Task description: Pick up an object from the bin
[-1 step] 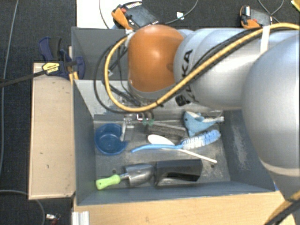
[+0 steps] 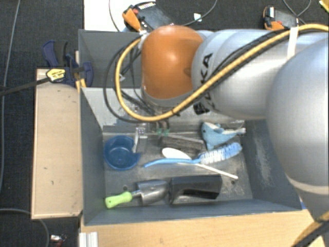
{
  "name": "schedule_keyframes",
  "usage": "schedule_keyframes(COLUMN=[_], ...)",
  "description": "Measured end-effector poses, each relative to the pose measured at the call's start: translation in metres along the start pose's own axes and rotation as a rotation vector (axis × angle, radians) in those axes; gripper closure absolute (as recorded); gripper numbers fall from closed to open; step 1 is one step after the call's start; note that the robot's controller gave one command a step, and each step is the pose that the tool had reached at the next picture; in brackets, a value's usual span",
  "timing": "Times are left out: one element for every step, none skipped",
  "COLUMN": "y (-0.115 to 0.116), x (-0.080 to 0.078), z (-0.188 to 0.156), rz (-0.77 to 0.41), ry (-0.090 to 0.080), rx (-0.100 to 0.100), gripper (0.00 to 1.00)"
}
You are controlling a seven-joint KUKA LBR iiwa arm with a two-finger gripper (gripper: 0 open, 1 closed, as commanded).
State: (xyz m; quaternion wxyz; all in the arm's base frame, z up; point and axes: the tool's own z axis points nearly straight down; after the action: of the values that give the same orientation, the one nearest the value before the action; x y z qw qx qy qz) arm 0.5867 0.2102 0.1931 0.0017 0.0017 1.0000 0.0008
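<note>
Just beside the blue cup (image 2: 121,154) hangs the tool (image 2: 151,133), its grip impossible to tell.

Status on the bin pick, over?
Claw low beside blue cup, left of bin. No object seen held. White spoon, blue brush close by.

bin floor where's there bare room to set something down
Bare bin floor lies at the right, past the blue brush and black box. A small patch sits between the blue cup and the green-handled scoop. The middle is crowded: brush, white spoon.
</note>
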Motion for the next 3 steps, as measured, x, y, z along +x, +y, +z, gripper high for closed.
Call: schedule_keyframes(y=[0.033, 0.041, 0.044], x=[0.021, 0.028, 0.020], z=[0.088, 0.050, 0.091], rz=[-0.295, -0.279, -0.292], ry=[-0.003, -0.008, -0.012], rx=[-0.001, -0.003, -0.004], gripper=[0.00, 0.00, 0.00])
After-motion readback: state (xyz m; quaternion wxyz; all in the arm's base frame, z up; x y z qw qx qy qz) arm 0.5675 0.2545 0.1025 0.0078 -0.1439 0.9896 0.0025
